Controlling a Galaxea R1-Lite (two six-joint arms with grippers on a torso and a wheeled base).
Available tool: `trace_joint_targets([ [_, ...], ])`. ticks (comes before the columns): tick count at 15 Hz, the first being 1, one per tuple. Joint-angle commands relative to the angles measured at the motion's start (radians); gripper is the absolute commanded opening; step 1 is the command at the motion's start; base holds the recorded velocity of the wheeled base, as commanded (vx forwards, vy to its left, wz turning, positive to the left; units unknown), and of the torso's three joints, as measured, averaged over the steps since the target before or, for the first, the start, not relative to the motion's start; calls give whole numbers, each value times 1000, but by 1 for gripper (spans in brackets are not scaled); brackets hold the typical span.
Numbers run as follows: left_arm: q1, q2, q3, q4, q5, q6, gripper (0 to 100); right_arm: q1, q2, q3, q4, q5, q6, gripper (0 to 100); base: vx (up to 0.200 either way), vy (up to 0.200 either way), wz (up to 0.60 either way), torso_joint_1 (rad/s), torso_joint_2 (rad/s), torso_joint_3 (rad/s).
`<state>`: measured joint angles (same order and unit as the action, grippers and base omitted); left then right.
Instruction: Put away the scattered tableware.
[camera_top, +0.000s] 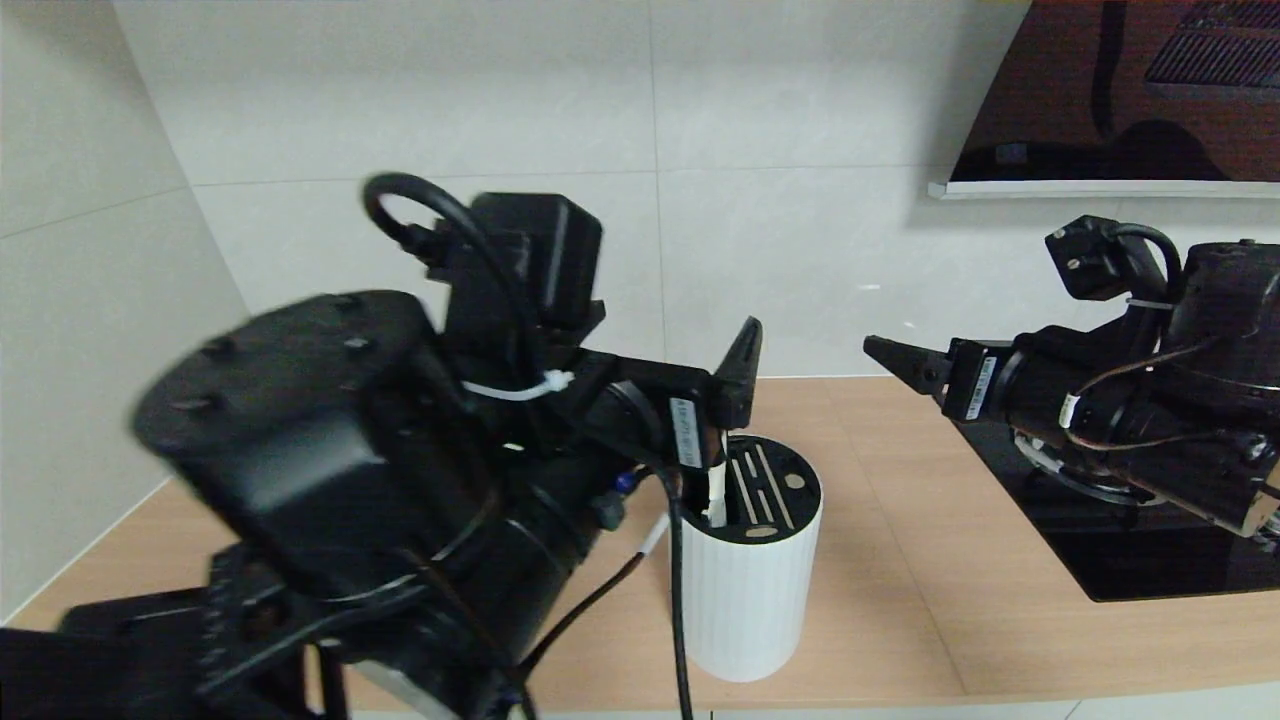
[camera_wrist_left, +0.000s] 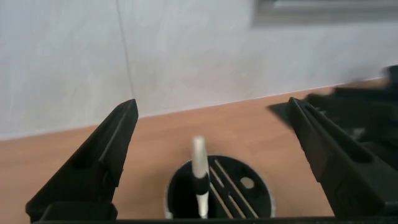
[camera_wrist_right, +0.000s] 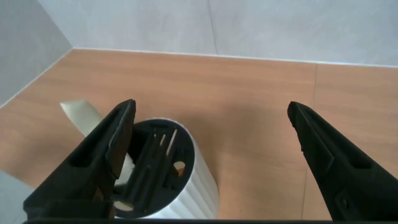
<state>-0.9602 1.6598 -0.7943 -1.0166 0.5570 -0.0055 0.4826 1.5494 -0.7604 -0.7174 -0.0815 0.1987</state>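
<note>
- My left fingers (camera_top: 738, 375) spread wide above the white holder (camera_top: 748, 590) on the table (camera_top: 900, 560).
- A white handle (camera_wrist_left: 199, 168) stands in it, untouched.
- My right fingers (camera_top: 900, 360) gape wide, well apart.

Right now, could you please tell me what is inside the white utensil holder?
A white utensil handle stands in a slot of its black top. The utensil's lower end is hidden inside the holder; other slots look empty.
</note>
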Motion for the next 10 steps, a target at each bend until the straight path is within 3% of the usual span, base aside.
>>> trace_joint_targets([
  [1, 29, -293, 70, 105, -111, 2, 100, 1, -137, 12, 0, -4, -21, 100, 0, 0, 0, 0, 0, 0],
  [2, 86, -434, 121, 211, -189, 6, 100, 1, -255, 38, 9, -4, -53, 100, 0, 0, 0, 0, 0, 0],
  [3, 179, -540, 175, 314, -247, 4, 100, 2, -348, 101, 10, -6, -99, 100, 0, 0, 0, 0, 0, 0],
  [4, 179, -540, 175, 314, -247, 4, 100, 2, -348, 101, 10, -6, -99, 100, 0, 0, 0, 0, 0, 0],
  [5, 288, -690, 224, 477, -296, 2, 100, -30, -479, 168, 10, -11, -148, 100, 0, 0, 0, 0, 0, 0],
  [6, 302, -781, 227, 564, -298, 2, 100, -58, -561, 201, 12, -9, -154, 100, 0, 0, 0, 0, 0, 0],
  [8, 416, -934, 222, 717, -299, 16, 100, -90, -721, 263, 59, -18, -154, 100, 0, 0, 0, 0, 0, 0],
  [9, 462, -1012, 224, 785, -299, 39, 100, -137, -821, 297, 144, -20, -154, 100, 0, 0, 0, 0, 0, 0],
  [10, 471, -1035, 224, 802, -298, 47, 100, -150, -853, 308, 173, -18, -154, 100, 0, 0, 0, 0, 0, 0],
])
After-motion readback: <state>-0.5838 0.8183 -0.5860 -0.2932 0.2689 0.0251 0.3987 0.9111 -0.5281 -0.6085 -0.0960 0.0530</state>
